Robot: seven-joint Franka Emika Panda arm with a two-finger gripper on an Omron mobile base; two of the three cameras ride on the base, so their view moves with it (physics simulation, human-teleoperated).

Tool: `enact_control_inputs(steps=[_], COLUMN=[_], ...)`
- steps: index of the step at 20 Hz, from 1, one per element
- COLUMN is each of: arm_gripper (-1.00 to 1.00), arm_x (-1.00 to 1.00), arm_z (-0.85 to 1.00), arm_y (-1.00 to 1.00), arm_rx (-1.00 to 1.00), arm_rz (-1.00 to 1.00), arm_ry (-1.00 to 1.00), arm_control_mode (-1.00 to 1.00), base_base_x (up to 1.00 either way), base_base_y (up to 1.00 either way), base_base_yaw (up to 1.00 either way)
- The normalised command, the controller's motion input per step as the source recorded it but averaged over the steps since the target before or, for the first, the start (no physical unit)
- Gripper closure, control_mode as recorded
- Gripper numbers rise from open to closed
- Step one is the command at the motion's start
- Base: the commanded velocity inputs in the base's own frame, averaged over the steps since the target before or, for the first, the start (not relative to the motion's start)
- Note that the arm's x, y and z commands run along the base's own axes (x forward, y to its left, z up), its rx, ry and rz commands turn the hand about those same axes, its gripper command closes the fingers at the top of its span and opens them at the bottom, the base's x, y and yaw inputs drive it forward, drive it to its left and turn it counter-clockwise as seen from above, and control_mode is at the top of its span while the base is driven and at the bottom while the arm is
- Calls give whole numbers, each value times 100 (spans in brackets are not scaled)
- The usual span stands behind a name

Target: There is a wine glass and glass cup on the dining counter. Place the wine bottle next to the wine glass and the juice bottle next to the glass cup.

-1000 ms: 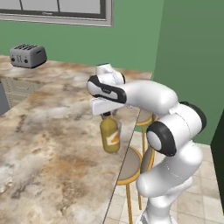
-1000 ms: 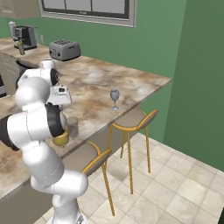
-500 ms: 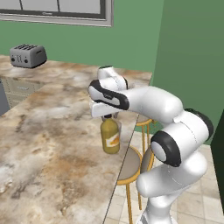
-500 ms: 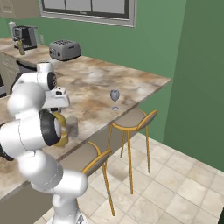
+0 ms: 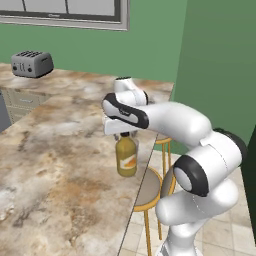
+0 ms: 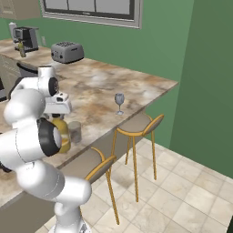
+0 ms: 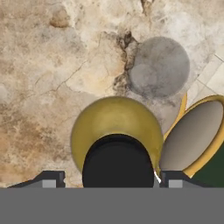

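Observation:
The juice bottle (image 5: 127, 157) stands upright on the dining counter (image 5: 60, 165), close to its overhanging edge. My gripper (image 5: 125, 134) hangs straight above it, open. In the hand view its fingertips (image 7: 52, 178) flank the black cap with a gap on each side, and nothing is gripped. The glass cup (image 7: 159, 65) stands just beyond the juice bottle (image 7: 109, 118); from the right base view the cup (image 6: 74, 132) is right beside the bottle (image 6: 64, 131). The wine glass (image 6: 119, 102) is farther along the edge. A slim olive shape (image 6: 21, 49) by the coffee machine may be the wine bottle; it is too small to tell.
Two round stools with yellow frames (image 6: 136, 124) (image 6: 93, 160) are tucked under the counter edge; one seat (image 7: 192, 135) lies just off the edge by the bottle. A toaster (image 5: 32, 63) and a coffee machine (image 6: 26, 38) stand on the far counter. A green wall rises at the right.
The jaws, open over the juice bottle's cap before, still stand apart from it. The elbow has swung out to the side. The bottle has stayed in place.

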Motion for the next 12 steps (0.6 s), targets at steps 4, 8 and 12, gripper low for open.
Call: enact_control_inputs(steps=[4, 8, 12], arm_gripper=[-100, -100, -100], arm_x=[-15, -15, -10], arm_z=[0, 1, 15], arm_y=[0, 0, 0], arm_rx=[7, 9, 7], arm_rz=[-6, -3, -1], arm_ry=[0, -1, -1], arm_control_mode=[-100, -100, -100], base_base_x=[0, 0, 0], base_base_y=[0, 0, 0], base_base_yaw=[0, 0, 0])
